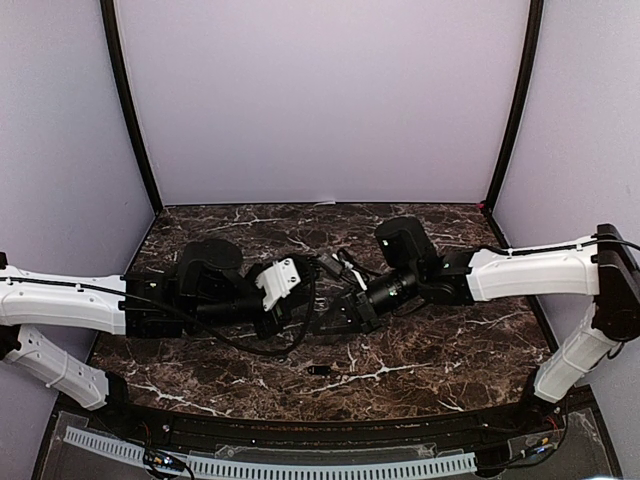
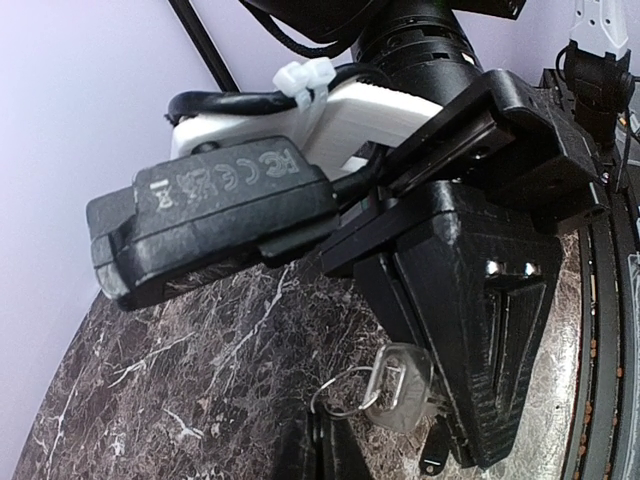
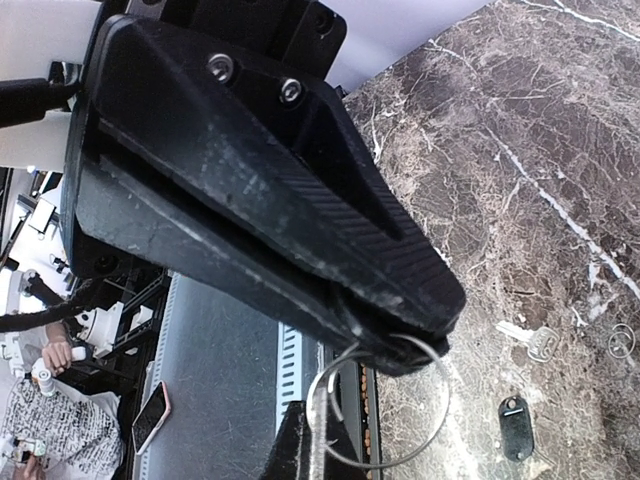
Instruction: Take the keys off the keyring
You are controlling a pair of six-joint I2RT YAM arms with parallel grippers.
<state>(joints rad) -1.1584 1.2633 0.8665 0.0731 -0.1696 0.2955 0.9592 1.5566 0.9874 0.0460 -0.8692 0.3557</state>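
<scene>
Dark marble veined in white makes the table, and over its middle we see the two arms meet tip to tip. The right claw is pressed shut, its tips nipping a key on the thin wire keyring. The left claw is likewise closed and appears to pinch the same ring on its opposite side, so the loop hangs in the air between them. One silvery key is on the ring, right against the right claw's finger, its bow toward the left claw and its blade running back under that finger; the right arm is plainly the nearer. We judge that the coming move depends on working this key along the wire with the right claw. Free on the table, near the claws, lie a pale key and a dark oblong key, apart from each other.
</scene>
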